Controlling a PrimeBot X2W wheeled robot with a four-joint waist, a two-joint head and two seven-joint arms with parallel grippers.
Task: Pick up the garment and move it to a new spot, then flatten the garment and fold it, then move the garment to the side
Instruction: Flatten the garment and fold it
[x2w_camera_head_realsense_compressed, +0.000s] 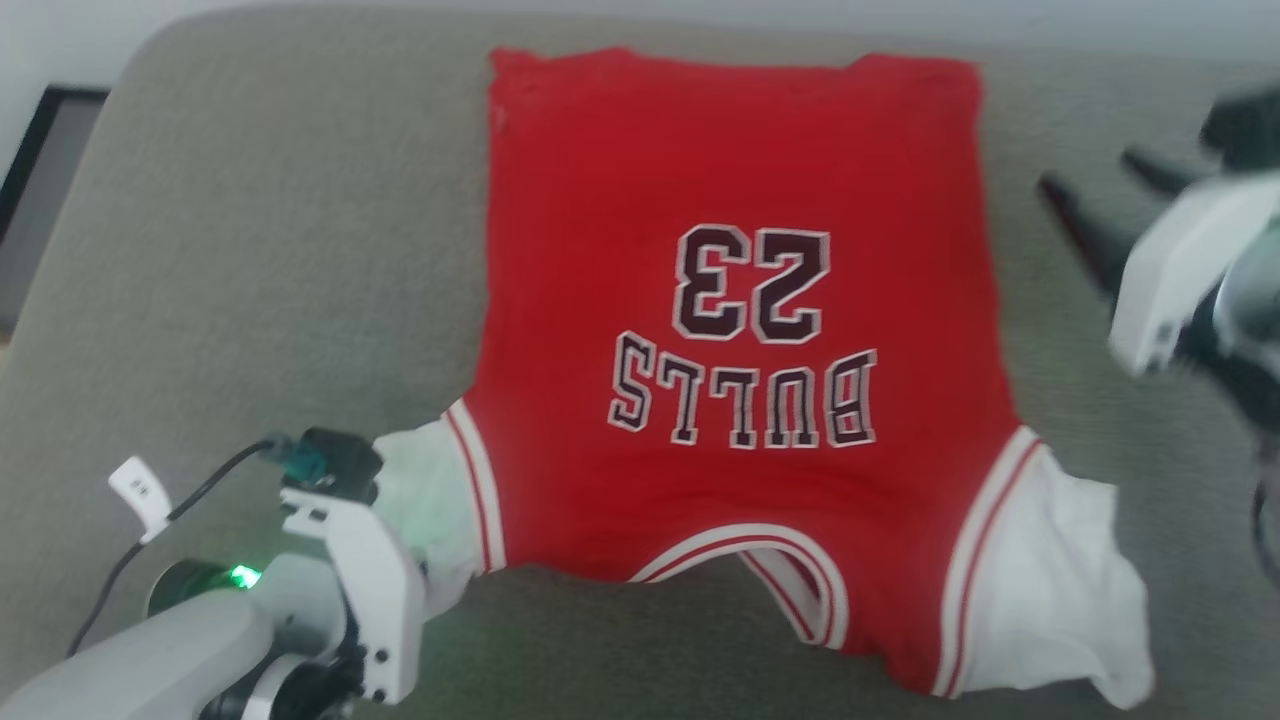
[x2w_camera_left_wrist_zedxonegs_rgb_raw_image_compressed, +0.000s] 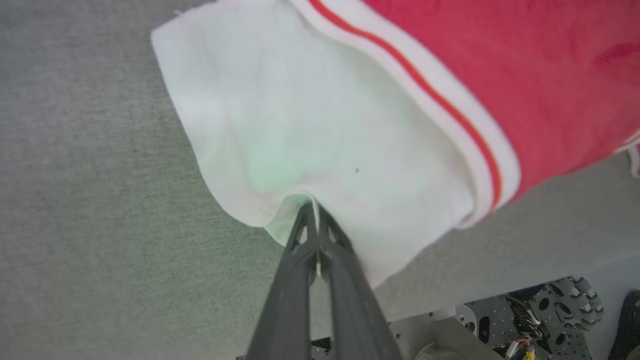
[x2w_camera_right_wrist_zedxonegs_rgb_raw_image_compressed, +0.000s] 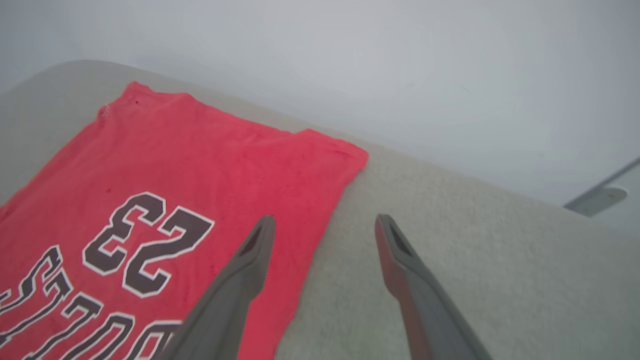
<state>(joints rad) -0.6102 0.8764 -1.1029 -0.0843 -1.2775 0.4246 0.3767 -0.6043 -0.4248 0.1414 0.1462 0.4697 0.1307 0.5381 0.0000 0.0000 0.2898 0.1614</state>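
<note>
On the grey bench (x2w_camera_head_realsense_compressed: 250, 250), the garment (x2w_camera_head_realsense_compressed: 730, 170) lies spread flat, collar toward me and hem at the far edge, so its long axis runs straight away from the rig. The left gripper (x2w_camera_left_wrist_zedxonegs_rgb_raw_image_compressed: 311, 210) has its fingers pinched shut on the near left sleeve (x2w_camera_left_wrist_zedxonegs_rgb_raw_image_compressed: 300, 125). The right gripper (x2w_camera_right_wrist_zedxonegs_rgb_raw_image_compressed: 325, 225) is wide open and empty, hovering just off the shirt's right edge, so I reckon it's the arm for that side.

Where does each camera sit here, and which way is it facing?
Head: from above, down on the garment on a grey surface; left arm, right arm at the sides.
Left wrist: along the left gripper, shut on the white sleeve.
Right wrist: along the open right gripper, across the garment's edge toward the wall.
Shared: the garment.
</note>
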